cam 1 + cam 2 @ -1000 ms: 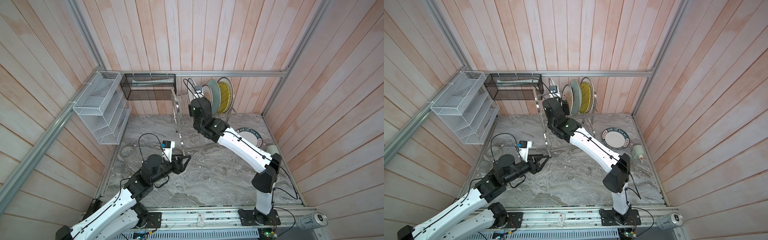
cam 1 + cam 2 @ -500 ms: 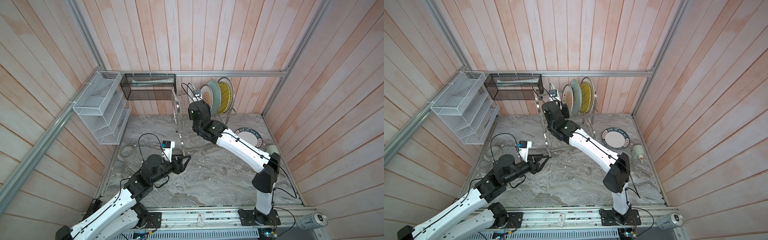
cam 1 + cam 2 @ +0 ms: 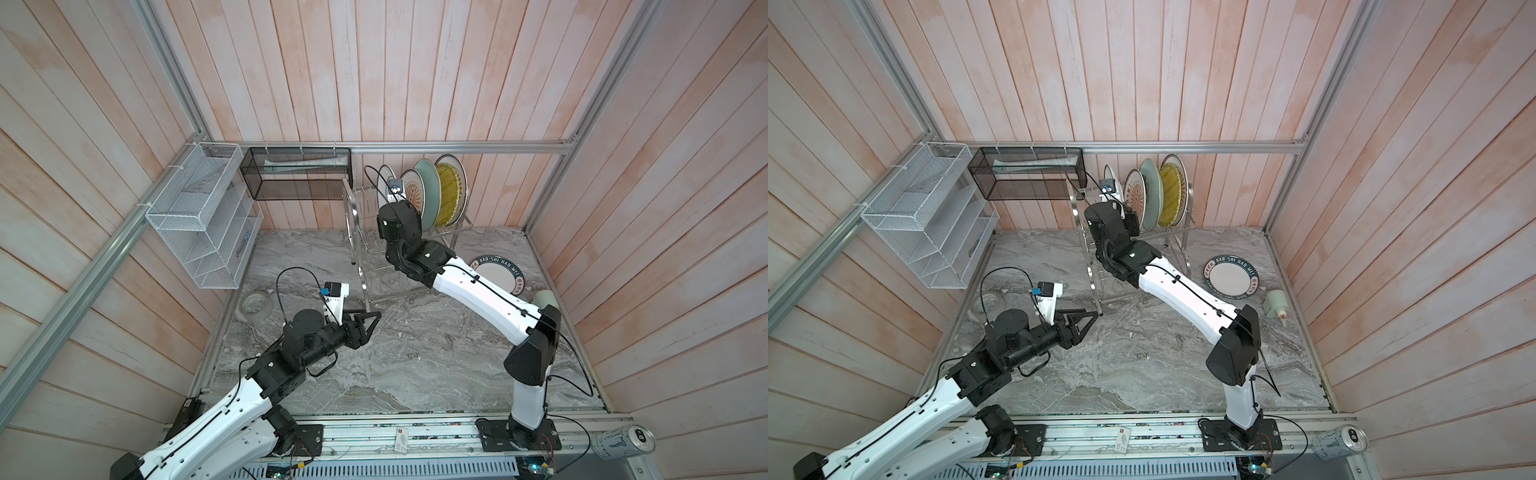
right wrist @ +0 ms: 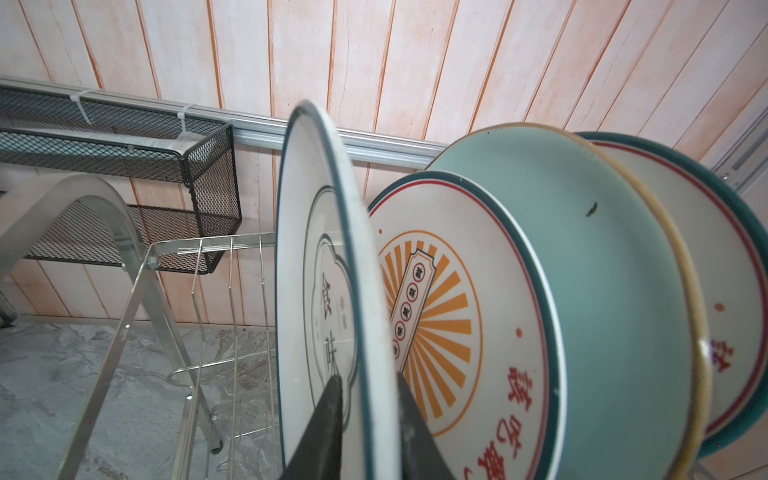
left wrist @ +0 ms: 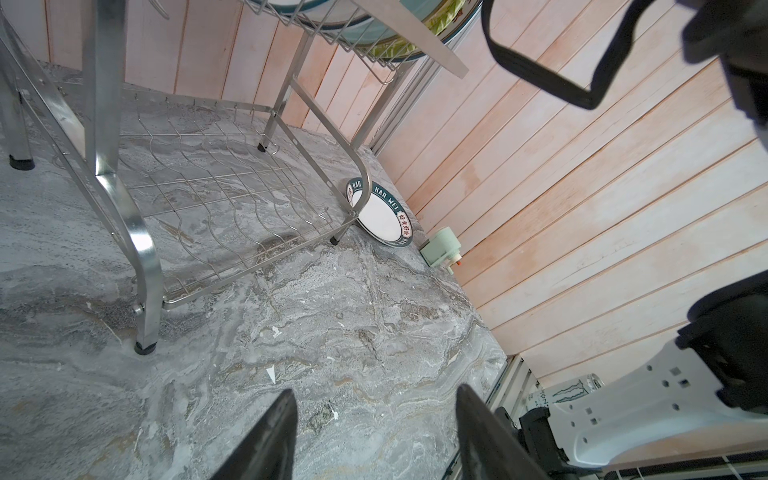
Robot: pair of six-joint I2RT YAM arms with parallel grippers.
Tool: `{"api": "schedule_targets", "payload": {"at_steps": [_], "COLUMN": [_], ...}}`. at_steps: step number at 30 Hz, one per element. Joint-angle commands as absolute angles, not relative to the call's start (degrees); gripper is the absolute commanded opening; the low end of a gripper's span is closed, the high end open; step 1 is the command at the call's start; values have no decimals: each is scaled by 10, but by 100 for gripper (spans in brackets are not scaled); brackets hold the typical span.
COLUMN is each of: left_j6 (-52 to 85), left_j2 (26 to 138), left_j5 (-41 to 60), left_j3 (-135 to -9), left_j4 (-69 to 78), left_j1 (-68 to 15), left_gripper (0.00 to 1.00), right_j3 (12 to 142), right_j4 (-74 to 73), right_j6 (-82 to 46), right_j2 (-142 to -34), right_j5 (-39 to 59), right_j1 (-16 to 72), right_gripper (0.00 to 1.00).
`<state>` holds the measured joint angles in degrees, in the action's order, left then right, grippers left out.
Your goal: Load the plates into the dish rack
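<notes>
Right end effector (image 4: 368,380): black fingers narrowly parted astride the rim of the glossy white cloud-outline plate (image 4: 316,249); whether they touch it cannot be told. The plate stands upright in the top tier of the shiny steel wire dish rack (image 5: 104,104), just left of the orange-sunburst plate (image 4: 457,299). Left end effector (image 5: 374,390): open, empty, above the grey marbled surface (image 5: 291,332). The white plate with lettered dark-green rim (image 3: 496,276) lies flat, right of the rack.

a robot test cell: plank walls (image 3: 374,83), aluminium rail (image 3: 457,146), marble-look tabletop (image 3: 415,353)
</notes>
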<state>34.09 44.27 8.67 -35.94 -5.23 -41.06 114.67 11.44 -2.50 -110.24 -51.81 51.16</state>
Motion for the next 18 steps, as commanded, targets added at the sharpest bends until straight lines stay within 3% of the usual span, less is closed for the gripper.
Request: {"api": "schedule_targets", "payload": {"at_steps": [1,10,18], "left_j6": [340,341,346], "left_j2": [437,438,436], "left_j5": [82,80,81], "left_j3": [-360,-360,-356], "left_j4": [-58,-57,-51], "left_j1": [-414,-414,-414], "left_gripper": [62,62,62], "right_j3": [1153,1150,1150], "right_j4": [111,113,116], "right_j6": [-26,-25,-23], "right_j2": [-1089,-1089,-1083], "right_j5": [-520,-517,-510], "right_j1": [507,504,504], "right_gripper": [26,34,66]}}
